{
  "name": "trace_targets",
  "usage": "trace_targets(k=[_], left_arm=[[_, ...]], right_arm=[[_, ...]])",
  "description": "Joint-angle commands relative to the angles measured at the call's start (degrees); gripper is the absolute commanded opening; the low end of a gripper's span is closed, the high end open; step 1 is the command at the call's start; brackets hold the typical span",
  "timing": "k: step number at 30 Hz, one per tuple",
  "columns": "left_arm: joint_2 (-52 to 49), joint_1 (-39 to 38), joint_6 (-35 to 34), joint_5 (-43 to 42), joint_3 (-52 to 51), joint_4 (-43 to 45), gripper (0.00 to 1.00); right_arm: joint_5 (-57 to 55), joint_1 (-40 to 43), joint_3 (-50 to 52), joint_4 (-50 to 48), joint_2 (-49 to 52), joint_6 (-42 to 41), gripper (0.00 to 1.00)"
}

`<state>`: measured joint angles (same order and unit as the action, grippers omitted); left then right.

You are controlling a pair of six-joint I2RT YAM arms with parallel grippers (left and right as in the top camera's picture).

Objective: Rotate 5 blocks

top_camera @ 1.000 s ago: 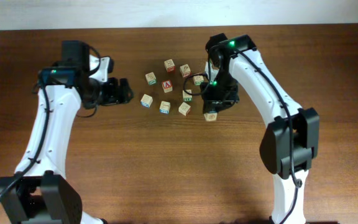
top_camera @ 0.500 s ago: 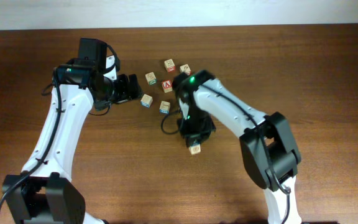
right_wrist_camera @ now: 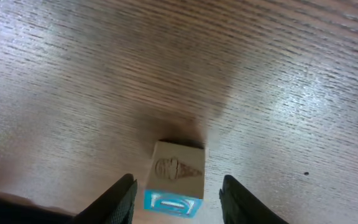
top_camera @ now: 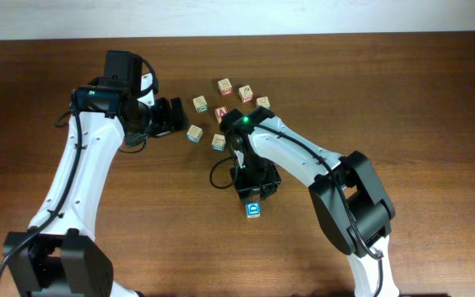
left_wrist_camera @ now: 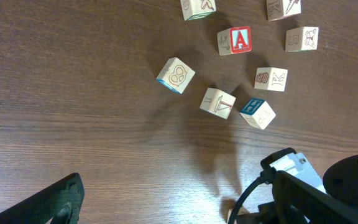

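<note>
One block [top_camera: 254, 209] with a blue top face lies on the table in front of the cluster. My right gripper [top_camera: 253, 201] straddles it, open. In the right wrist view this block [right_wrist_camera: 177, 176] shows an ice-cream drawing, and there is a gap to each finger [right_wrist_camera: 122, 200]. More blocks lie further back: one with a blue edge [top_camera: 194, 133], one teal [top_camera: 218, 142], and others [top_camera: 199, 103] behind them. My left gripper [top_camera: 177, 116] is open and empty just left of the cluster. Its wrist view shows the blue-edged block [left_wrist_camera: 176, 74] and the teal one [left_wrist_camera: 258, 114].
A cube with a red A [top_camera: 221, 111] sits in the cluster, with orange-marked cubes [top_camera: 225, 86] at the back. My right arm [top_camera: 295, 153] runs diagonally across the cluster's right side. Bare wood table [top_camera: 138, 214] lies to the front and sides.
My right arm carried a block from the cluster's right side toward the table front, set it down and opened. My left arm moved right, closer to the cluster.
</note>
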<state>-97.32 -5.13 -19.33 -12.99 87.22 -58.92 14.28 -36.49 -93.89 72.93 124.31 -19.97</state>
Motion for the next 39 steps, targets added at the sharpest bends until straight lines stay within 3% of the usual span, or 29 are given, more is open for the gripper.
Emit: trace_targets(k=[1, 12, 21, 31, 39], left_arm=[[-0.35, -0.02, -0.57, 0.83, 0.98, 0.11, 0.96], [-0.42, -5.49, -0.68, 0.37, 0.96, -3.06, 0.93], [-4.11, -14.64, -4.26, 0.44, 0.94, -6.08, 0.89], [-8.41, -12.26, -3.26, 5.46, 1.31, 0.13, 0.92], [-8.44, -4.87, 1.22, 7.63, 2.29, 1.18, 1.00]], right_arm=[[0.72, 0.39, -0.55, -0.24, -1.18, -0.50, 0.45], [0.76, 17.55, -23.71, 8.31, -1.20, 0.00, 0.46], [1.62, 28.24, -24.41, 8.59, -1.16, 2.36, 0.46], [1.79, 22.32, -24.41, 2.58, -0.50, 3.06, 0.46], [-1.77, 13.44, -24.41, -7.89, 4.17, -8.87, 0.47]])
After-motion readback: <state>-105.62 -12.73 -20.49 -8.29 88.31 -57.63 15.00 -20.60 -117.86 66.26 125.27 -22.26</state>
